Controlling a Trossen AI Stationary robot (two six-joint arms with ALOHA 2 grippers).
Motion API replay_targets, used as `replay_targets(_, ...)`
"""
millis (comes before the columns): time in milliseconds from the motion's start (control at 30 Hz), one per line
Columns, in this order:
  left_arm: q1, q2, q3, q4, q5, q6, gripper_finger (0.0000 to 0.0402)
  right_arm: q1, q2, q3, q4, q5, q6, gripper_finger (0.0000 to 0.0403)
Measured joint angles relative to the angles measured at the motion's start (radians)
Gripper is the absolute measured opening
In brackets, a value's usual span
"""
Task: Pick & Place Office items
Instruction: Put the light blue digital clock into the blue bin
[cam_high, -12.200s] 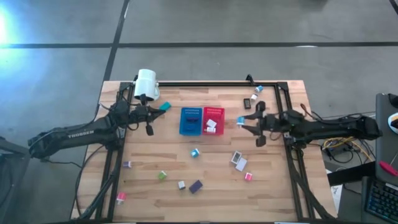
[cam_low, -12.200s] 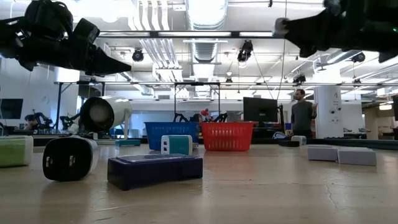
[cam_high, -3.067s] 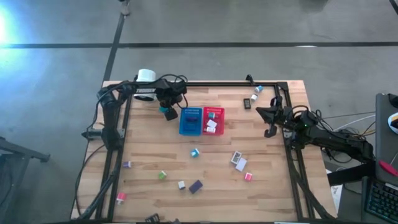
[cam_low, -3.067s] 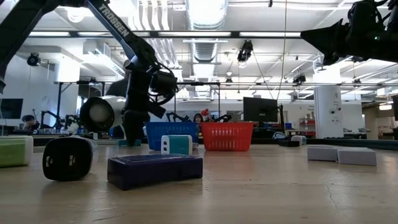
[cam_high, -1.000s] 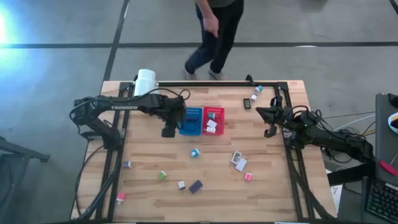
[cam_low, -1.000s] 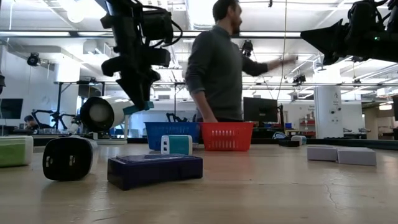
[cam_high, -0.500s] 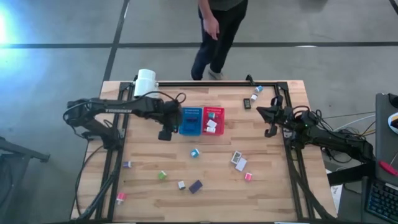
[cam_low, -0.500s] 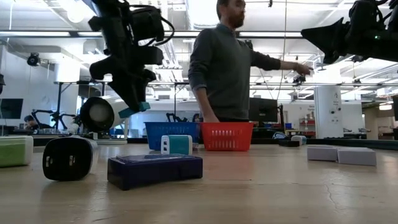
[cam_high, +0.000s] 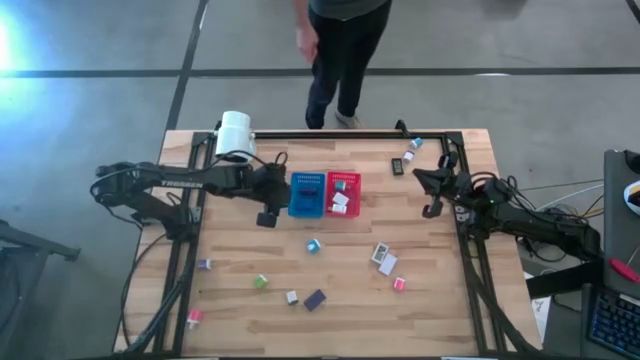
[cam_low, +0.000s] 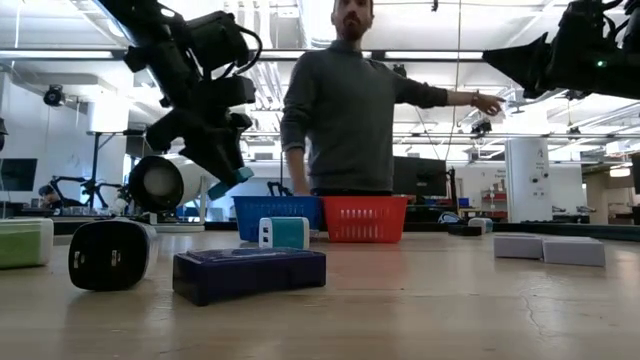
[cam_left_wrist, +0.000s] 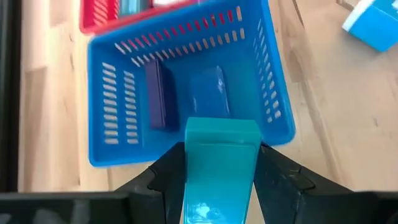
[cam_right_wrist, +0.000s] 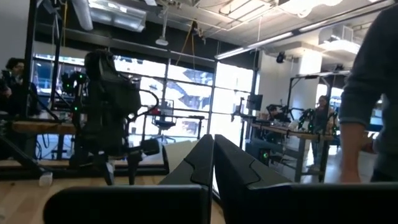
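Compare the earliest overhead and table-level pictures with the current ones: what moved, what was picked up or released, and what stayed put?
The left gripper went to the back-left corner beside the white mug, took hold of the teal block lying there, and carried it to the blue bin, where it now hangs, unreleased. The right gripper drew back toward the table's right edge, shut and empty. A person walked in behind the table. Bins and scattered pieces stayed.

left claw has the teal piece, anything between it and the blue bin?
Nothing visible. The left claw is shut on the teal piece, held in the air just short of the blue bin's near wall. The bin is open-topped; a purple item and a blue item lie inside.
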Motion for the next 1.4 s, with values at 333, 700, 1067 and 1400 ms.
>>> replay_targets(333,0.0,-0.03,-0.009,0.202,0.279,0.063,0.0152,0.0,0.081,0.0,0.026,0.0,-0.021,0.0008)
replay_targets(700,-0.034,-0.18,0.061,0.233,0.373,-0.116,0.0152,0.0,0.115,0.0,0.035,-0.001,0.081,0.0008)
replay_targets(1067,-0.089,-0.646,0.055,0.213,0.353,-0.292,0.0152,0.0,0.118,0.0,-0.122,-0.011,0.197,0.0008)
replay_targets(1400,-0.088,-0.928,-0.171,0.297,0.246,-0.26,0.0152,0.0,0.116,0.0,-0.058,-0.003,0.138,0.0008)
